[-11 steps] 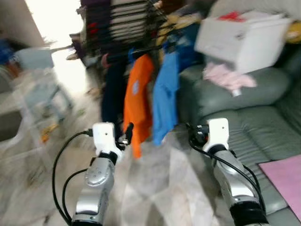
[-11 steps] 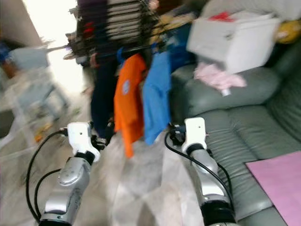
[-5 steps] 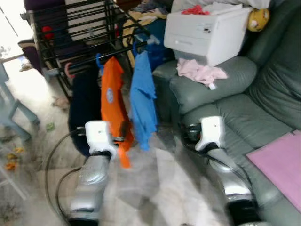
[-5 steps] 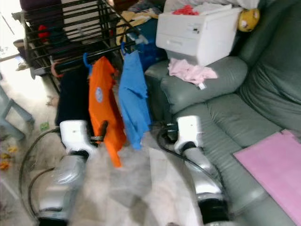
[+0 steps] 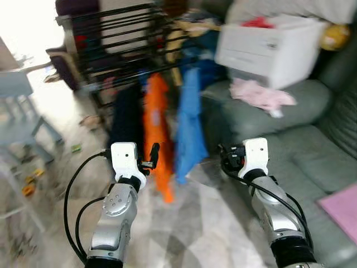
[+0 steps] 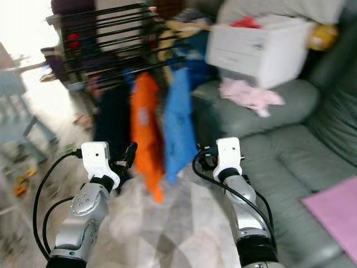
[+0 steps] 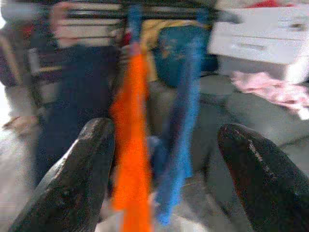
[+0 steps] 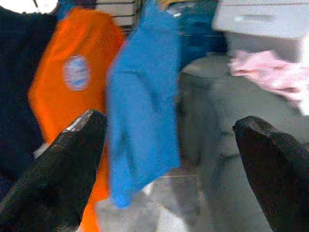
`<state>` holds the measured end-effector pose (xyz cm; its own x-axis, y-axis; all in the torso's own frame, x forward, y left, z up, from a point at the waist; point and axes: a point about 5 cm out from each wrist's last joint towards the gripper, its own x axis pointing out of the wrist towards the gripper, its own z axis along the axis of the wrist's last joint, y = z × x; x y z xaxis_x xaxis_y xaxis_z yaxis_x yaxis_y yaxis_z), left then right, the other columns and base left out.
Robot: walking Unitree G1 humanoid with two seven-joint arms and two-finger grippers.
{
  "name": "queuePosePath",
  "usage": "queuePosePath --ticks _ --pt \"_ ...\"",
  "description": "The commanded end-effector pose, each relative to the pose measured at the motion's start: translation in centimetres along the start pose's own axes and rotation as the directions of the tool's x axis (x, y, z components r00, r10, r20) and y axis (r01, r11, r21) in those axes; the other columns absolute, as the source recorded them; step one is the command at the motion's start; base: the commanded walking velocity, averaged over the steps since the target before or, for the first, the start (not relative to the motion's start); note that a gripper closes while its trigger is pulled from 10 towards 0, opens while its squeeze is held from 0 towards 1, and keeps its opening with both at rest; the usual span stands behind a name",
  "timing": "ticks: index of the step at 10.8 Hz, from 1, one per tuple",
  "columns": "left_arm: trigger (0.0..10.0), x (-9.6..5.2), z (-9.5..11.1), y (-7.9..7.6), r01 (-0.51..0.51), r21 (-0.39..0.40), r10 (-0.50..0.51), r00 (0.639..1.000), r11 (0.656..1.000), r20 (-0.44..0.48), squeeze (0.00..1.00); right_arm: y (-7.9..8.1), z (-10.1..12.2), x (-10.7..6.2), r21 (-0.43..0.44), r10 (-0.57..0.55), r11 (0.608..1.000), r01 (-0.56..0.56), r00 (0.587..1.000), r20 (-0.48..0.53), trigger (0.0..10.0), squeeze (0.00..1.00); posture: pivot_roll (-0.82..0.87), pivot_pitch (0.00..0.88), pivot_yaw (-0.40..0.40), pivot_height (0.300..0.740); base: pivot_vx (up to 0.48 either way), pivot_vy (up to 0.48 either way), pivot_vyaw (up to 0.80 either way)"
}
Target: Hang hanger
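Both the left gripper (image 7: 159, 159) and right gripper (image 8: 169, 159) are spread wide and empty, so walk slowly toward the far drying rack (image 5: 120, 33) without bumping the orange shirt (image 5: 156, 134).

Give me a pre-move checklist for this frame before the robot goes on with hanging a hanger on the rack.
1. Left gripper open: ok, fingers spread, nothing between them.
2. Right gripper open: ok, fingers spread, nothing between them.
3. Hanger in hand: not ok, neither gripper holds one.
4. Drying rack in view: ok, ahead of both arms.
5. Garments already hung: ok, dark garment, orange shirt and blue shirt hang side by side.
6. Picture steady: not ok, head views are blurred.
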<state>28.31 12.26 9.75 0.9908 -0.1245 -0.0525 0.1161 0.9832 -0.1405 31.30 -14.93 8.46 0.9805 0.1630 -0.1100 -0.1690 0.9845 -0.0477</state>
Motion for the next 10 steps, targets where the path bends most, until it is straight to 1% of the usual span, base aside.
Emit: queuePosePath --ticks 1,8,10 --pt "10.0 0.00 0.09 0.56 -0.022 0.011 0.022 1.000 1.000 0.003 0.00 0.87 0.41 0.22 0.000 0.034 0.999 -0.034 0.999 0.016 10.0 0.00 -0.10 0.000 0.069 0.740 0.000 0.480 0.00" --pt "10.0 -0.17 -0.04 0.38 -0.001 0.051 0.001 1.000 0.999 0.002 0.00 1.31 0.44 0.09 -0.005 0.060 0.998 -0.060 0.998 0.027 10.0 0.00 -0.09 0.000 0.072 0.740 0.000 0.457 0.00" --pt "10.0 -0.12 -0.12 0.38 -0.002 0.066 0.002 1.000 0.998 -0.005 0.00 1.32 0.42 0.09 -0.008 0.062 0.998 -0.061 0.998 0.025 10.0 0.00 -0.10 0.000 0.074 0.740 0.274 0.394 0.00"
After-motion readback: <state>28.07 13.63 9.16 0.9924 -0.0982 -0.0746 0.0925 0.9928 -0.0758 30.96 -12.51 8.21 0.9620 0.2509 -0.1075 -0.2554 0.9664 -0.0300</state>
